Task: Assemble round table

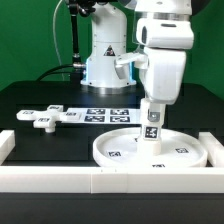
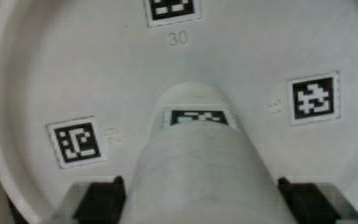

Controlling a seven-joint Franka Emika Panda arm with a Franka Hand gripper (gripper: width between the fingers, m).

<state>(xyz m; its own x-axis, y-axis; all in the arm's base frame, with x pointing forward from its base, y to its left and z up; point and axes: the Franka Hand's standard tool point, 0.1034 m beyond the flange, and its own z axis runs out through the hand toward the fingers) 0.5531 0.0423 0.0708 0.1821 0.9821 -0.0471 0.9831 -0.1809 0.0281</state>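
Observation:
The large rimmed round disc (image 1: 150, 152) lies flat on the black table against the white barrier bars. My gripper (image 1: 152, 112) is shut on the short cylindrical post (image 1: 152, 125) and holds it upright over the disc's middle, its lower end at or just above the disc. In the wrist view the post (image 2: 197, 160) runs down between my black fingers (image 2: 101, 200) toward the disc (image 2: 87, 70), which carries several square tags. The flat lobed foot piece (image 1: 47, 116) lies on the table at the exterior view's left, apart from the disc.
The marker board (image 1: 110, 115) lies flat behind the disc. Long white barrier bars (image 1: 110, 180) run along the front and up both sides. The arm's white base (image 1: 105, 60) stands at the back.

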